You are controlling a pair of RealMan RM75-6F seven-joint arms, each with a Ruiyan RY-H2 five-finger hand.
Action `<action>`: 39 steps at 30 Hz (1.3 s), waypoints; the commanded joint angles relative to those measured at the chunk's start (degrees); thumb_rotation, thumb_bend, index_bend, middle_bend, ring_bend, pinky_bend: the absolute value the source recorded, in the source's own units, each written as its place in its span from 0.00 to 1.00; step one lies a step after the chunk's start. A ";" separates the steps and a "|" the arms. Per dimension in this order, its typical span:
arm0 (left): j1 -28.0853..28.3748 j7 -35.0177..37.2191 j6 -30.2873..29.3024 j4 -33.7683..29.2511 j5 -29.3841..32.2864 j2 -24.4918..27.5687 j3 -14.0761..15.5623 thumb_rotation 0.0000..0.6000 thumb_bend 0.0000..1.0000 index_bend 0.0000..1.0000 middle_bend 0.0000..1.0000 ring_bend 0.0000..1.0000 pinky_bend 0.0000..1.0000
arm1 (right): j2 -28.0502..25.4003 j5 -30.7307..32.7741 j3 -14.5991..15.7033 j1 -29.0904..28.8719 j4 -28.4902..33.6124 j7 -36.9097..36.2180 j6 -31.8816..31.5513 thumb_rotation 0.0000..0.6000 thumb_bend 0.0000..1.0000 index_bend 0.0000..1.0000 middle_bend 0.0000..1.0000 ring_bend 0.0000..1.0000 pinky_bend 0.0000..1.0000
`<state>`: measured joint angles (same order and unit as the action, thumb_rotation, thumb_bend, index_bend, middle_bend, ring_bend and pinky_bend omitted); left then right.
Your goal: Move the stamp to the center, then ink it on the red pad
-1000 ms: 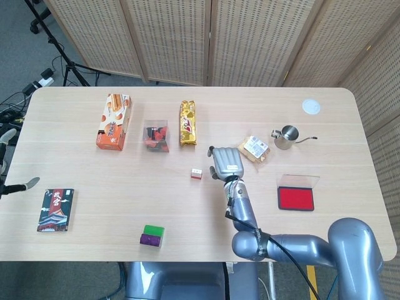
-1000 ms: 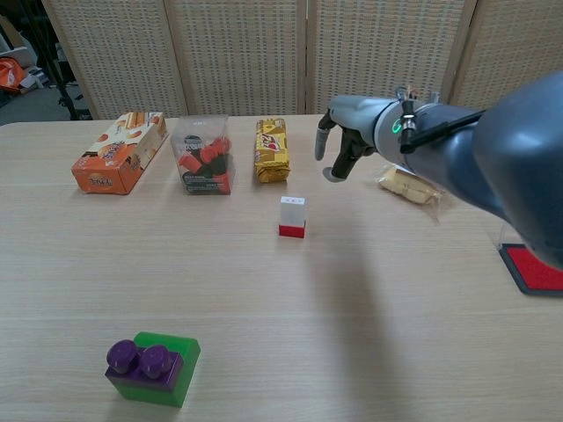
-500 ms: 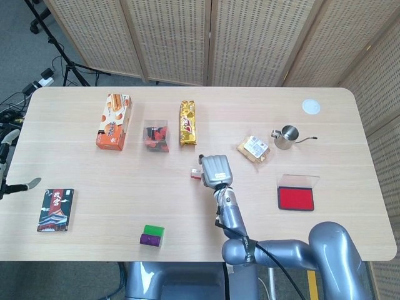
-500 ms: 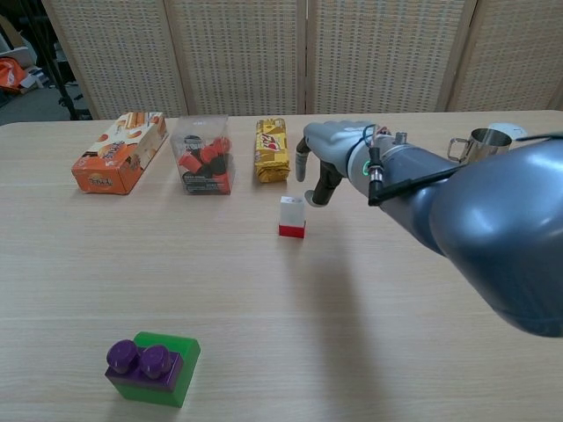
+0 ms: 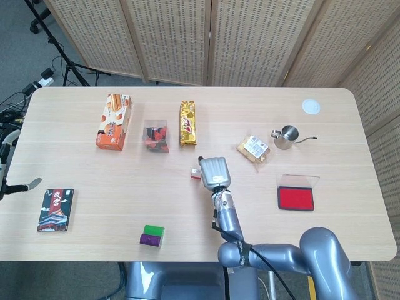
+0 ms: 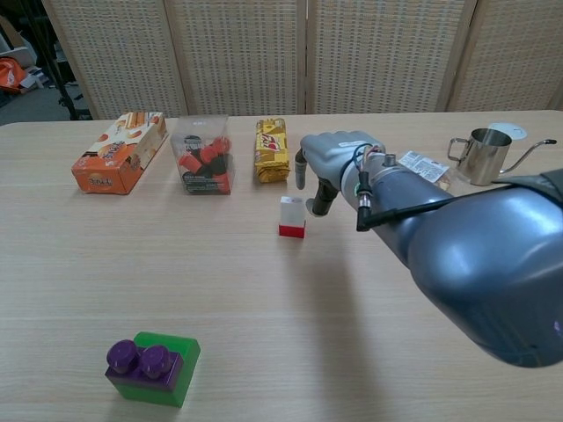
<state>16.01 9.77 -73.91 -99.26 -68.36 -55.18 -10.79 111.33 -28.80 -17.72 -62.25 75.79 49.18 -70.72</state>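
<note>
Now right hand (image 6: 327,167) open, just beside stamp (image 6: 292,216).

We see a light wooden table (image 5: 75,231) with rounded corners. On it lie an orange snack box (image 5: 114,121), a clear plastic box of red and dark items (image 5: 157,136), a yellow snack packet (image 5: 187,123), a small white stamp with a red base (image 6: 292,217), a wrapped biscuit pack (image 5: 254,149), a steel pitcher (image 5: 288,136), a red ink pad (image 5: 295,199), a white round lid (image 5: 311,106), a dark illustrated booklet (image 5: 55,210) and a green-and-purple toy brick (image 5: 152,235).
</note>
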 commanded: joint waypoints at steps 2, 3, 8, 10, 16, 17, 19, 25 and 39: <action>-0.04 0.18 0.28 0.01 -0.11 0.11 -0.05 1.00 0.07 0.00 0.00 0.00 0.00 | 0.66 -0.41 -0.48 0.30 -0.57 0.31 0.27 1.00 0.48 0.36 0.98 1.00 1.00; -0.07 0.24 0.35 0.00 -0.18 0.15 -0.07 1.00 0.07 0.00 0.00 0.00 0.00 | 0.89 -0.56 -0.57 0.36 -0.79 0.41 0.31 1.00 0.48 0.36 0.98 1.00 1.00; -0.22 0.46 0.40 0.01 -0.22 0.23 -0.22 1.00 0.07 0.00 0.00 0.00 0.00 | 2.14 -0.73 -0.91 0.43 -2.34 1.16 0.66 1.00 0.48 0.36 0.98 1.00 1.00; -0.20 0.64 0.69 0.13 -0.10 0.26 -0.32 1.00 0.07 0.00 0.00 0.00 0.00 | 2.90 -0.67 -1.23 0.44 -3.50 1.56 1.03 1.00 0.48 0.36 0.98 1.00 1.00; -0.15 0.83 1.35 0.31 0.14 0.42 -0.56 1.00 0.07 0.00 0.00 0.00 0.00 | 4.68 -1.41 -1.86 0.63 -5.93 2.04 1.89 1.00 0.48 0.36 0.98 1.00 1.00; -0.13 0.89 1.52 0.39 0.22 0.44 -0.61 1.00 0.07 0.00 0.00 0.00 0.00 | 5.05 -1.48 -1.97 0.63 -6.45 2.21 2.18 1.00 0.48 0.36 0.98 1.00 1.00; -0.05 0.99 1.91 0.56 0.48 0.45 -0.72 1.00 0.07 0.00 0.00 0.00 0.00 | 5.57 -1.67 -2.28 0.62 -7.23 2.42 2.56 1.00 0.47 0.36 0.98 1.00 1.00; 0.09 1.06 2.47 0.74 0.60 0.51 -0.87 1.00 0.07 0.00 0.00 0.00 0.00 | 6.23 -2.21 -3.13 0.86 -7.97 2.58 3.16 1.00 0.48 0.36 0.98 1.00 1.00; 0.06 1.09 3.12 0.67 0.47 0.66 -0.90 1.00 0.08 0.00 0.00 0.00 0.00 | 7.54 -3.39 -4.91 1.00 -9.74 2.74 3.98 1.00 0.52 0.51 0.98 1.00 1.00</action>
<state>16.07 10.87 -70.79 -98.58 -67.89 -54.52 -11.71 118.79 -32.11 -22.58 -61.25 66.12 51.98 -66.79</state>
